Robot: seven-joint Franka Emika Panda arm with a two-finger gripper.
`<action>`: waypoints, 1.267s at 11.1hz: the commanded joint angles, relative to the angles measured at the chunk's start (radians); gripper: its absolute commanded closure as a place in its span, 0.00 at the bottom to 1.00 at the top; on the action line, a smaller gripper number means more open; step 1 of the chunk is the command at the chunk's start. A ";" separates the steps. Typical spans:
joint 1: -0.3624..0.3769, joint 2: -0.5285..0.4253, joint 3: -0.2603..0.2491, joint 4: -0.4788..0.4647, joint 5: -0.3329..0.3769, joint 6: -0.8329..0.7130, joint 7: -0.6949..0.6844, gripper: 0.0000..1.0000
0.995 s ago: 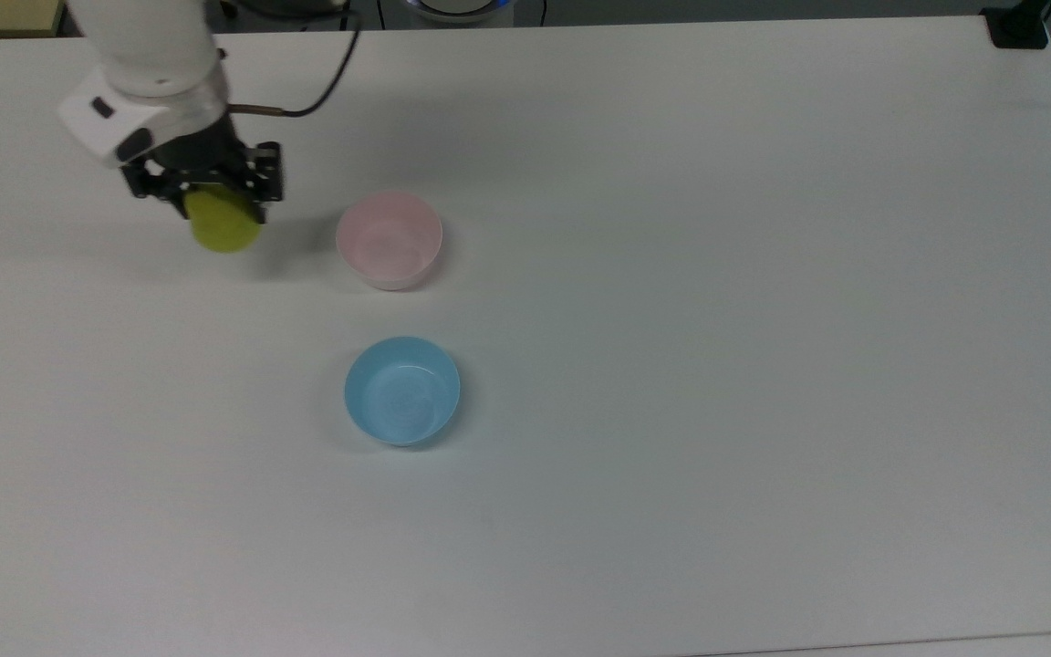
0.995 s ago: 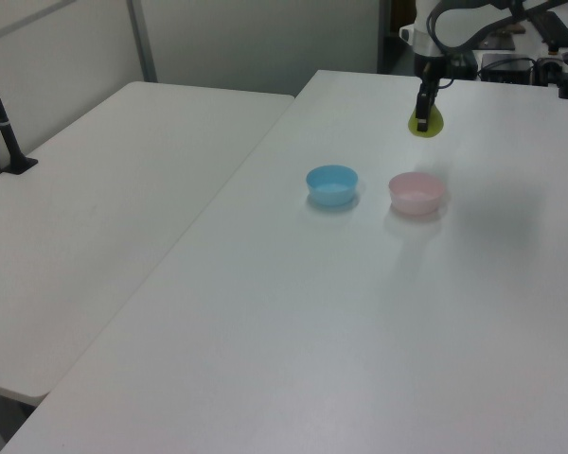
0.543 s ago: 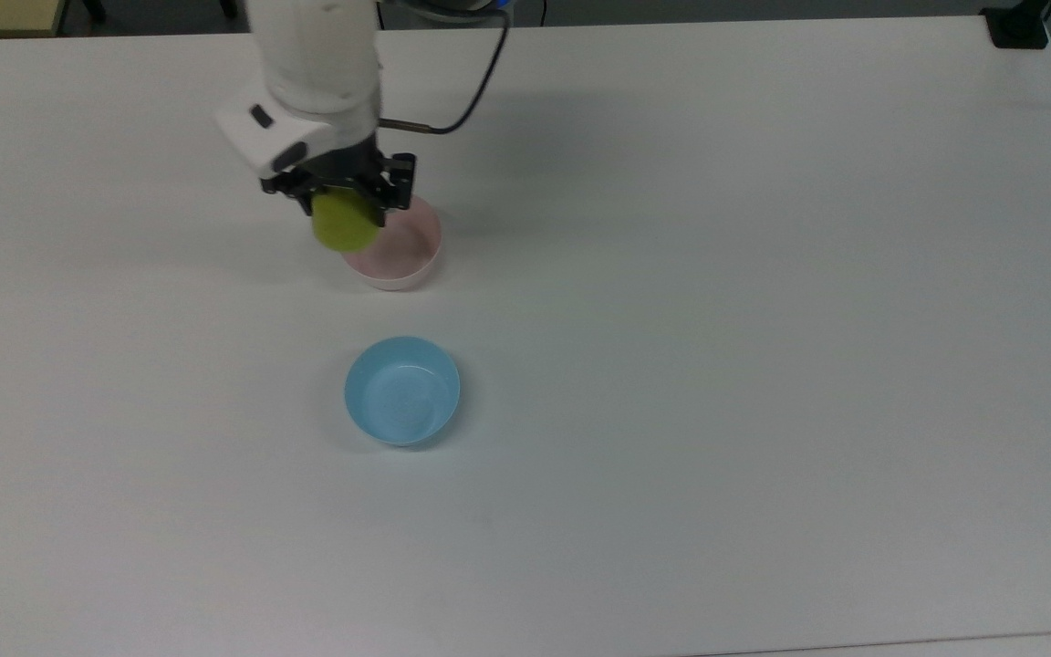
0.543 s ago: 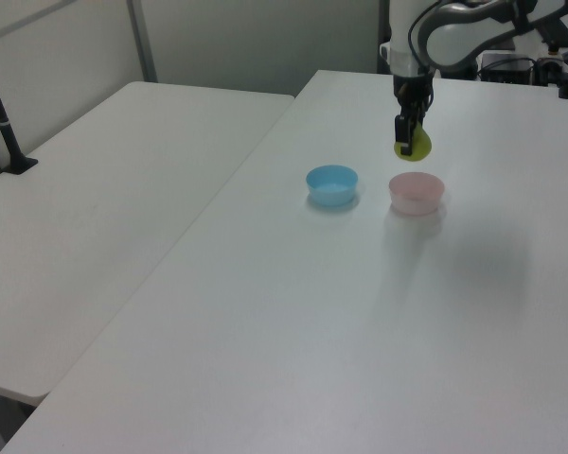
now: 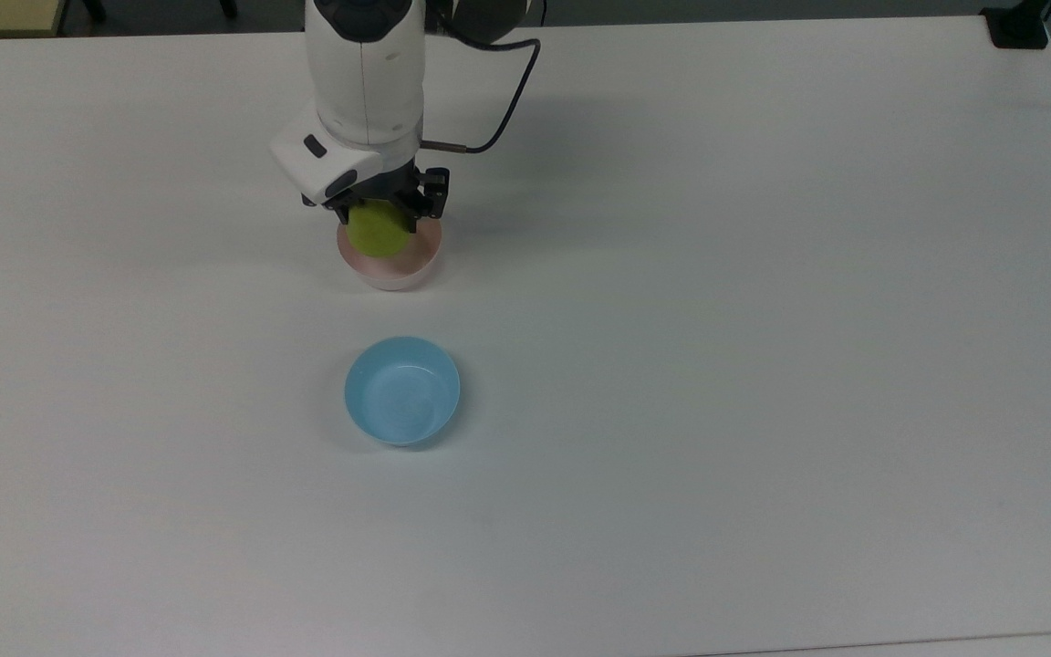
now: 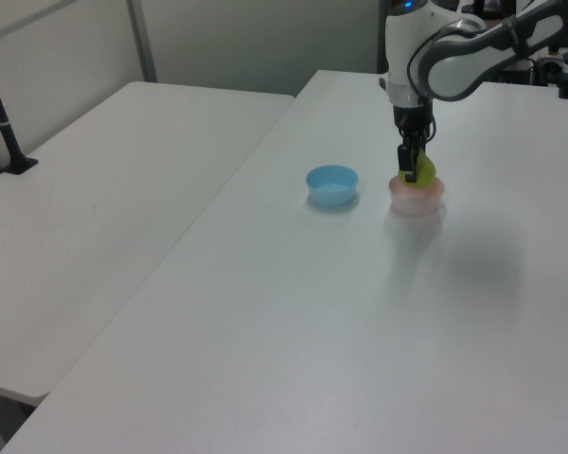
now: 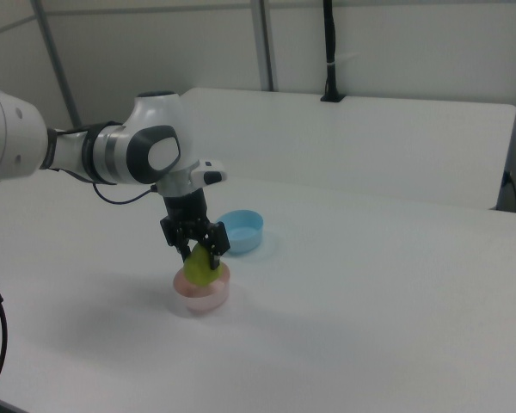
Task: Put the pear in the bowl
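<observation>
Hanging directly over the bowl (image 5: 390,266), the gripper (image 5: 381,215) is clamped on the pear (image 5: 377,229), whose lower end is seen at rim level. Placement is judged under way; next, a short lowering and a release are called for.

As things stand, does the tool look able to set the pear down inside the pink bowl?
Probably yes. The tool holds the pear right over the pink bowl, low at its rim. Nothing else sits in the bowl, and the blue bowl stands well apart.
</observation>
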 commanded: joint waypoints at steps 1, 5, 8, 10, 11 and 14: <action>0.017 0.011 -0.009 -0.037 -0.019 0.064 0.018 0.50; 0.017 0.022 -0.009 -0.032 -0.019 0.065 0.018 0.05; 0.023 -0.010 -0.007 -0.017 -0.018 0.035 0.019 0.00; 0.039 -0.038 -0.007 0.036 -0.009 -0.043 0.019 0.00; 0.052 -0.049 -0.007 0.075 -0.006 -0.085 0.021 0.00; 0.087 -0.104 -0.007 0.162 0.013 -0.201 0.021 0.00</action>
